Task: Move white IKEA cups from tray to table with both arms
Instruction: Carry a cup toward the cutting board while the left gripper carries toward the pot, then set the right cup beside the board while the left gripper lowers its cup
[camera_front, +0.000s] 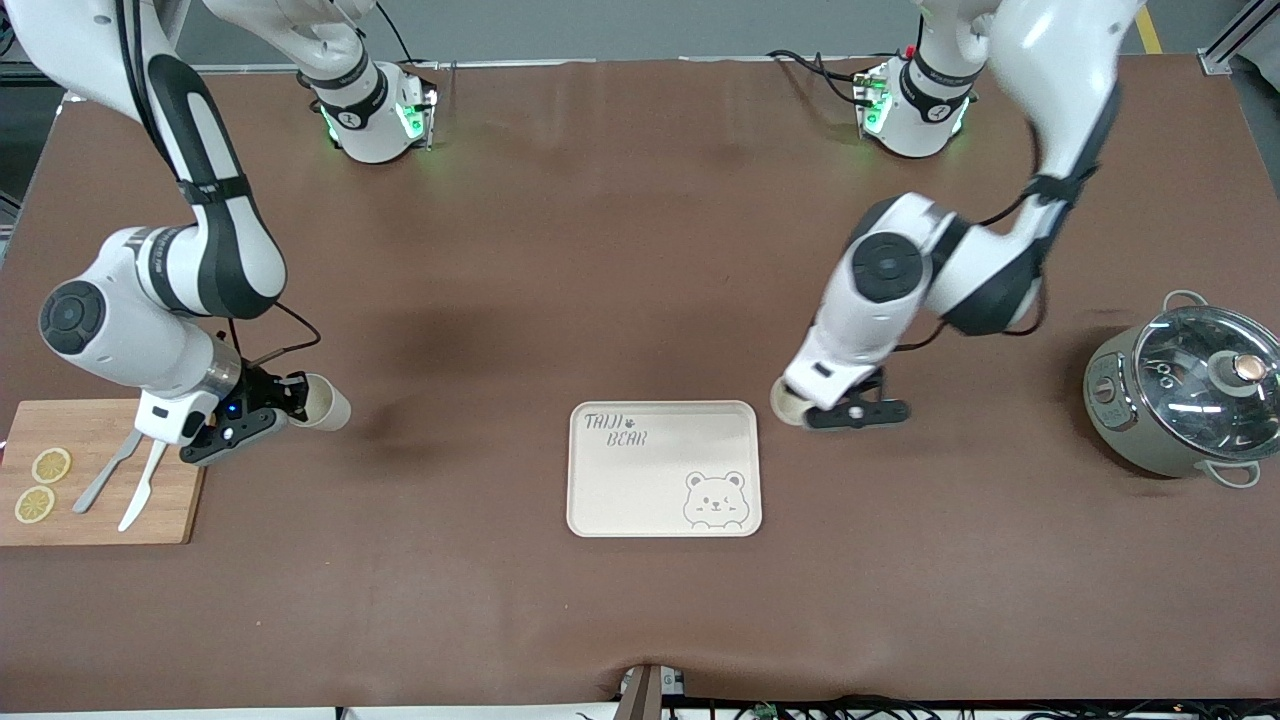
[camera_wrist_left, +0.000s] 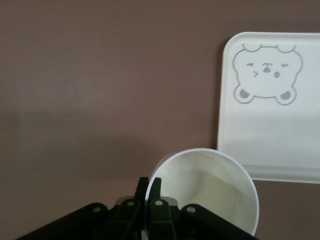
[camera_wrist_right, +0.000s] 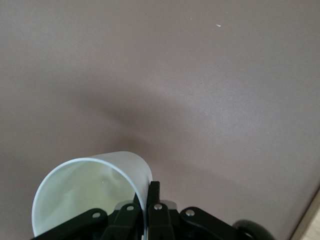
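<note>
Two white IKEA cups are each held by the rim. My right gripper (camera_front: 296, 402) (camera_wrist_right: 148, 192) is shut on the wall of one cup (camera_front: 326, 403) (camera_wrist_right: 82, 195), which is tilted over bare table beside the wooden board. My left gripper (camera_front: 815, 405) (camera_wrist_left: 149, 187) is shut on the wall of the other cup (camera_front: 786, 405) (camera_wrist_left: 210, 192), one finger inside and one outside. That cup hangs in the air by the corner of the cream bear-printed tray (camera_front: 664, 470) (camera_wrist_left: 272, 135) toward the left arm's end, mostly hidden under the hand in the front view.
A wooden board (camera_front: 100, 485) with two lemon slices (camera_front: 42, 484) and two knives lies at the right arm's end. A grey pot with a glass lid (camera_front: 1190, 395) stands at the left arm's end. Brown table (camera_front: 640, 250) spreads between the arms.
</note>
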